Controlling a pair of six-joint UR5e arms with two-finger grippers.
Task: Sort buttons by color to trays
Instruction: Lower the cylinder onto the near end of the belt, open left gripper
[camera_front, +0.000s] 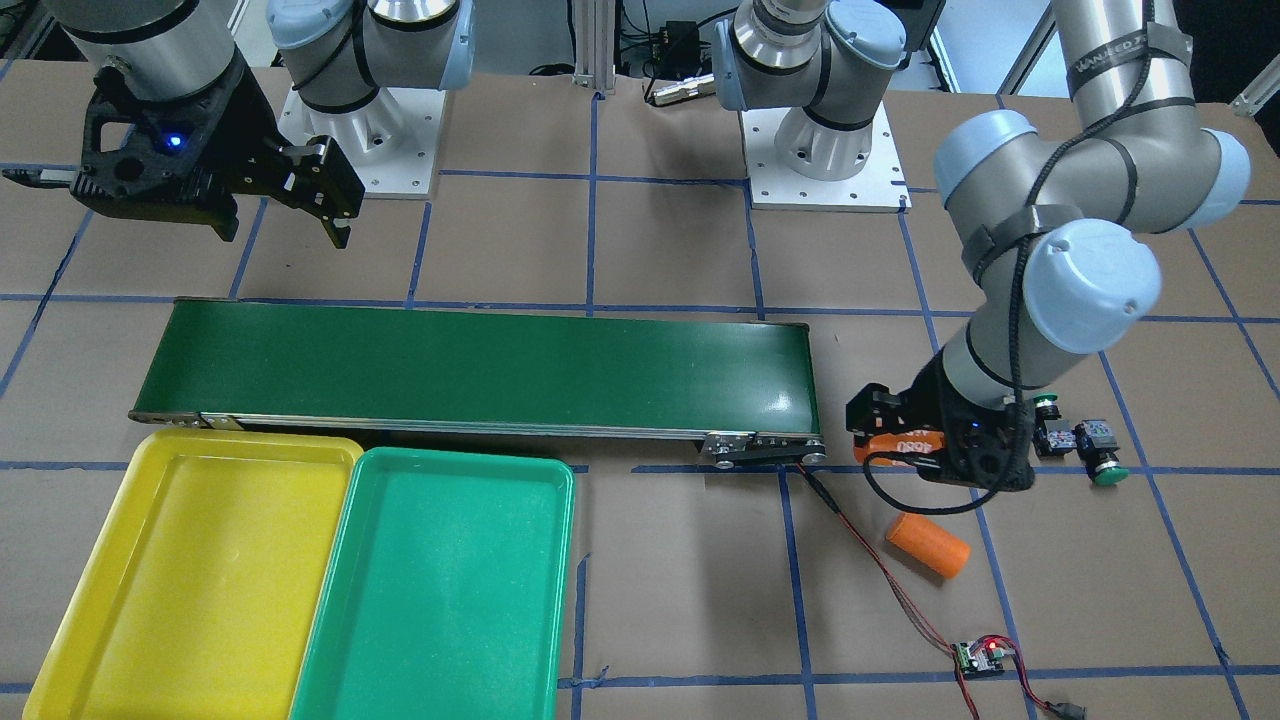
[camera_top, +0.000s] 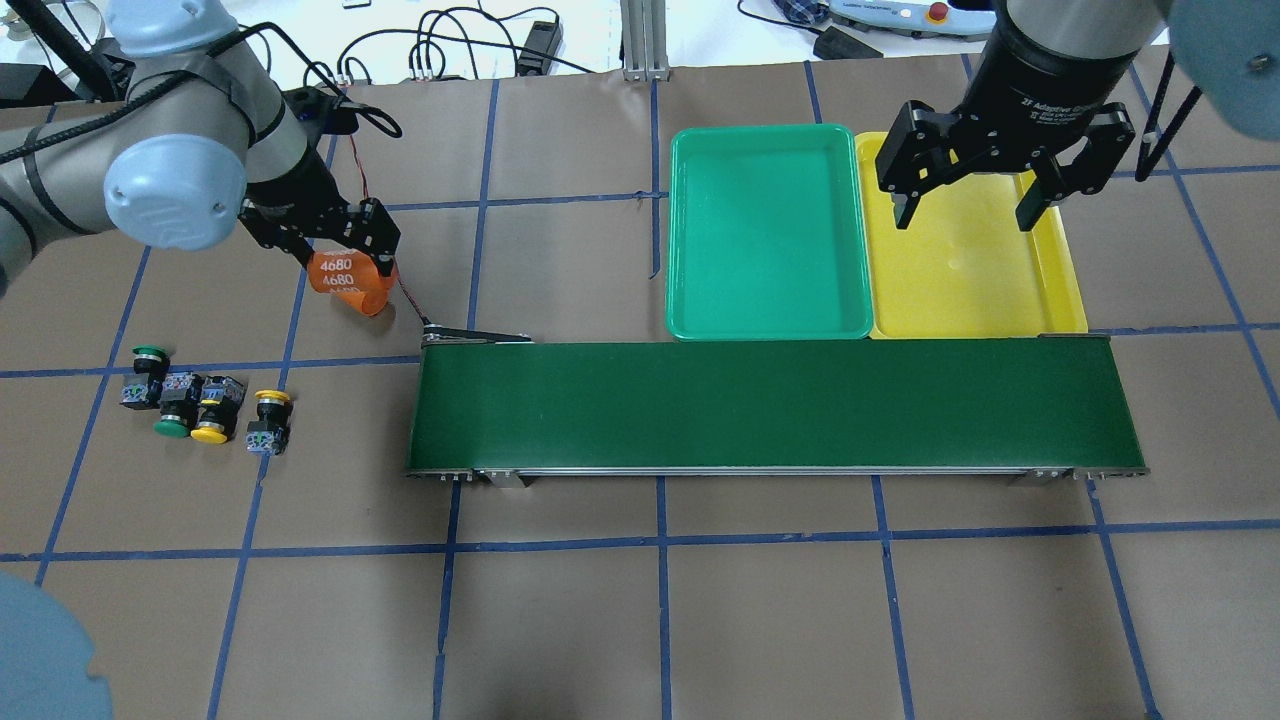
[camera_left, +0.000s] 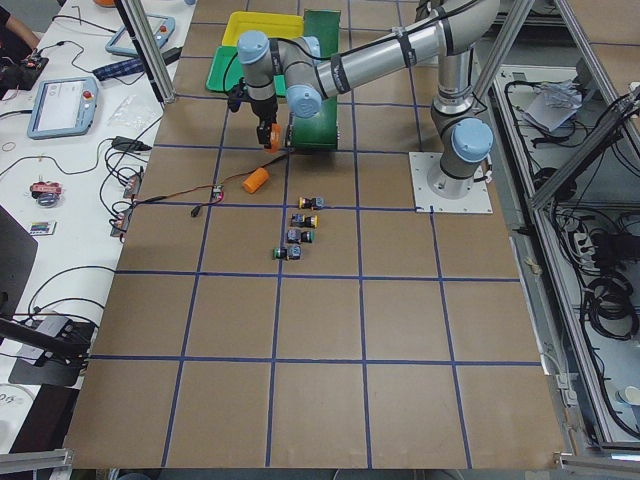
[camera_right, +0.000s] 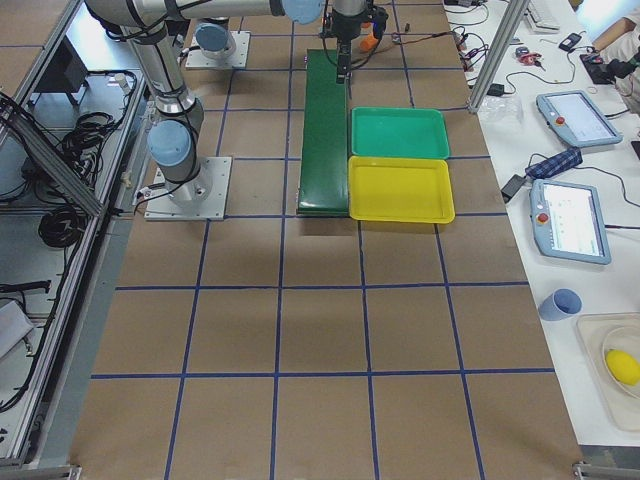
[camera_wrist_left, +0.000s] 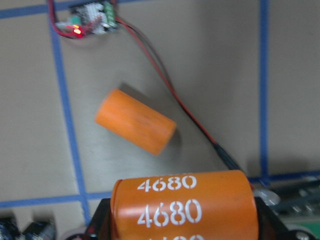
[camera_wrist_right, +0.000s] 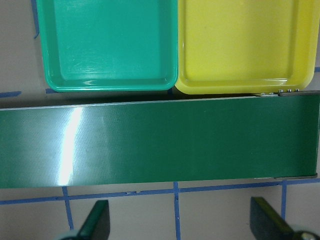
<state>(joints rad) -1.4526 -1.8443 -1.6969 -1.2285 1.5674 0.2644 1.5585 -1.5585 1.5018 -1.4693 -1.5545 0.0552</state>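
Observation:
Several buttons (camera_top: 200, 400) lie in a loose cluster on the brown table at the left, two with green caps and two with yellow caps; they also show behind the left arm (camera_front: 1085, 440). My left gripper (camera_top: 335, 255) is shut on an orange cylinder (camera_top: 345, 285) marked 4680, held above the table near the belt's left end, apart from the buttons. The green tray (camera_top: 765, 300) and yellow tray (camera_top: 970, 300) sit side by side beyond the belt, with nothing in them. High above the belt my right gripper (camera_top: 962, 215) hangs open and holds nothing.
A long dark-green conveyor belt (camera_top: 770, 405) crosses the middle. A second orange cylinder (camera_front: 927, 545) lies on the table beside the left gripper. A small controller board (camera_front: 983, 655) with red-black wires (camera_front: 870, 545) runs to the belt's end.

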